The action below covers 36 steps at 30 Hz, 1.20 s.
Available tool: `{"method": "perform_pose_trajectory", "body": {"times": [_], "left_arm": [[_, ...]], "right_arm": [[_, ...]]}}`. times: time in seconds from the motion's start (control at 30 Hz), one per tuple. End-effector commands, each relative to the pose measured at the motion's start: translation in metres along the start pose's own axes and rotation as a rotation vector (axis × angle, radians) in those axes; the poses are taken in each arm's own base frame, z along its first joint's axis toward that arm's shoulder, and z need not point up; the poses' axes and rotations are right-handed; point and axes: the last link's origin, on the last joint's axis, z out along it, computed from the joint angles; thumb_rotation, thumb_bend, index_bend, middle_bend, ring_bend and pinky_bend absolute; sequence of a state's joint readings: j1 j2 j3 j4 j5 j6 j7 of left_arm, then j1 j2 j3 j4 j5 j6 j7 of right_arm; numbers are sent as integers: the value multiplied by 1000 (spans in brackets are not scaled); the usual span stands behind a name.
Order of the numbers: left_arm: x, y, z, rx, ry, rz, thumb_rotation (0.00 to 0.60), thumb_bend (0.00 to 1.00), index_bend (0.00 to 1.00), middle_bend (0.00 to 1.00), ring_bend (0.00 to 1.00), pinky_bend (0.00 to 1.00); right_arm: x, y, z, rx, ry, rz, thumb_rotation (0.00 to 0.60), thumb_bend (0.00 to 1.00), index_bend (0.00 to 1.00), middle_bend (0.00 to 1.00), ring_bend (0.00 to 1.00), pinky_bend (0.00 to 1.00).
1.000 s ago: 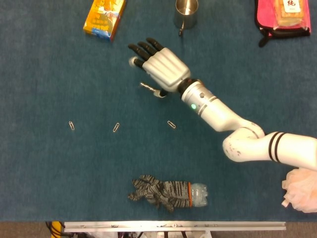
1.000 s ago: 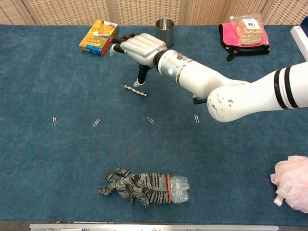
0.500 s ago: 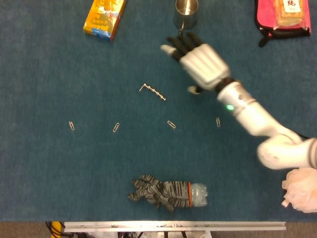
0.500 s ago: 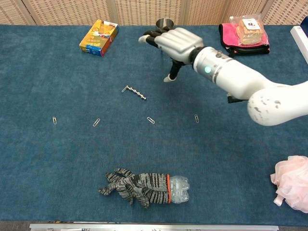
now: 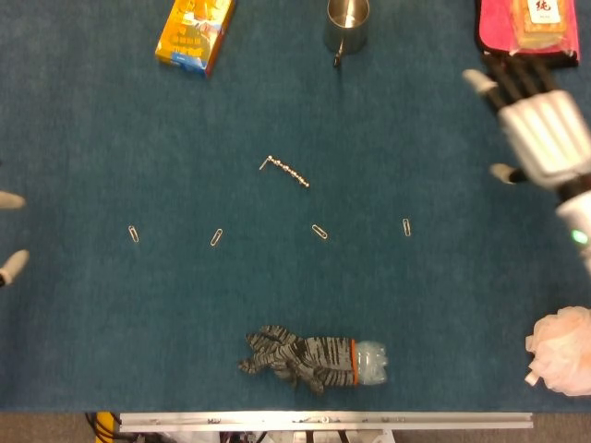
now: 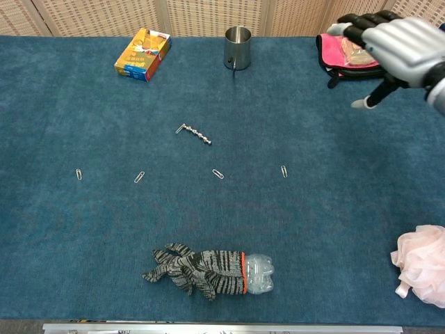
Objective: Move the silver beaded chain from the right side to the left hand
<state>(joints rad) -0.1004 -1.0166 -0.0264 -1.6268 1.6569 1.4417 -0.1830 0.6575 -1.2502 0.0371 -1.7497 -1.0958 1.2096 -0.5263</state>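
Silver beaded chain [image 5: 285, 172] lies loose on tabletop [image 5: 416, 305]. Right hand [image 5: 536, 120] spread, empty. Left hand [image 5: 9, 235]: fingertips only, grip unclear. Labels unreadable.

Light is even and fairly bright in both views, apparently from overhead, and shadows on the blue cloth [image 5: 111, 111] are soft and short. The steel cup [image 5: 346, 23] carries mild highlights, without harsh glare. The right hand [image 5: 540, 125] is smeared by motion blur in the head view and slightly soft in the chest view. Small things on the cloth stay sharp. Edges show little distortion.
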Motion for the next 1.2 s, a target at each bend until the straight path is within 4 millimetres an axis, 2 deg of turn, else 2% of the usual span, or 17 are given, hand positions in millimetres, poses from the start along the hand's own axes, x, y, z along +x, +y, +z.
{"method": "perform_pose_trajectory", "body": {"times": [0.03, 0.23, 0.43, 0.67, 0.93, 1.2], "left_arm": [[0, 16, 16, -68, -19, -3, 600, 211, 379, 123, 39, 155], [-9, 46, 43, -182, -57, -41, 600, 211, 392, 90, 0, 81], [-18, 70, 69, -275, -109, -12, 600, 212, 391, 65, 0, 49], [-33, 99, 101, -344, -162, 26, 600, 211, 355, 58, 0, 39], [-54, 126, 142, -383, -232, 56, 600, 211, 322, 58, 0, 37], [-75, 145, 167, -411, -304, 112, 600, 211, 318, 57, 0, 37]], "right_arm": [[3, 21, -31, -58, 19, 4, 600, 0, 110, 44, 0, 0], [2, 59, -68, -187, 17, -8, 600, 0, 120, 47, 0, 0], [5, 81, -91, -262, 7, -46, 600, 0, 124, 47, 0, 0], [14, 95, -106, -307, 32, -56, 600, 0, 138, 47, 0, 0], [20, 108, -113, -335, 49, -54, 600, 0, 138, 47, 0, 0], [23, 116, -118, -349, 60, -42, 600, 0, 150, 47, 0, 0]]}}
